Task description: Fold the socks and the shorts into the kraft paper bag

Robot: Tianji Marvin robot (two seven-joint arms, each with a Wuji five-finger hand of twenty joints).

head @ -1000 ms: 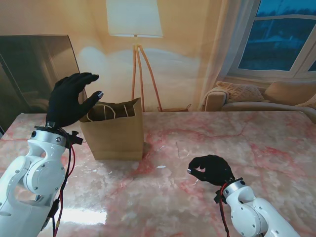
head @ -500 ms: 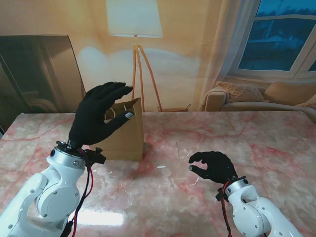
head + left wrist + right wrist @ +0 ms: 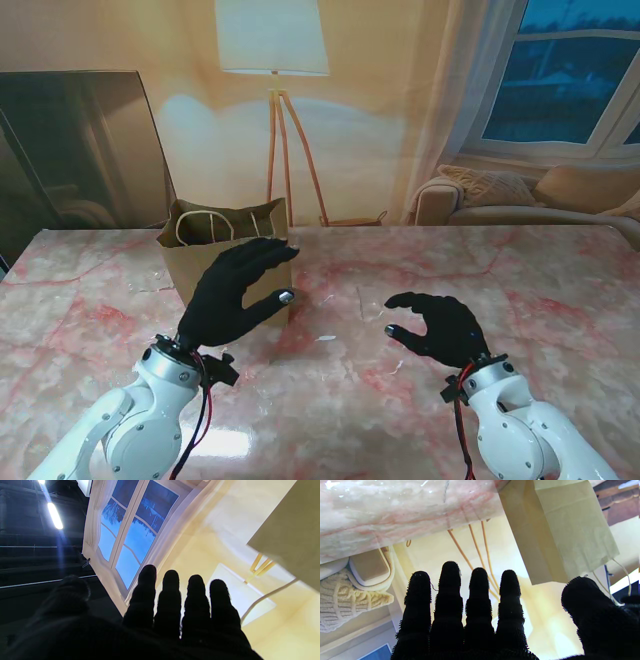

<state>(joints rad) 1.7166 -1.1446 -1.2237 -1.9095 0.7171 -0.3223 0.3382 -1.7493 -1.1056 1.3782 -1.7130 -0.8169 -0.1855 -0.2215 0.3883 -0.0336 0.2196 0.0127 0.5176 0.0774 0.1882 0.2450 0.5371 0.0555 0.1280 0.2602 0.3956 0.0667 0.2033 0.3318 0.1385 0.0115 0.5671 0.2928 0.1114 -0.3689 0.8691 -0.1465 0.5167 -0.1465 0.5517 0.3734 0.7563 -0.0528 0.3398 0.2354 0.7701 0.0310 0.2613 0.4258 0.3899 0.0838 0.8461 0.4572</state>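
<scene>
bag (image 3: 230, 262) contents unseen, left hand (image 3: 235, 295) overlapping front

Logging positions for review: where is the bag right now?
In the stand view the bag stands upright on the table's far left, just behind the raised left hand.

Kraft paper bag (image 3: 235, 262): one item, plain brown, no print visible. It stands upright on the marble table, in the upper left of centre in the stand view. The mouth is open, with the top edge creased and uneven. A pale cord handle (image 3: 199, 224) arches at the opening; the interior is dark, and its contents cannot be made out. The lower front face is partly hidden behind a black gloved hand. In the right wrist view the bag (image 3: 560, 530) shows a broad flat face and a narrower side panel, with a sharp fold line between them. Socks and shorts: not visible in any view.
</scene>
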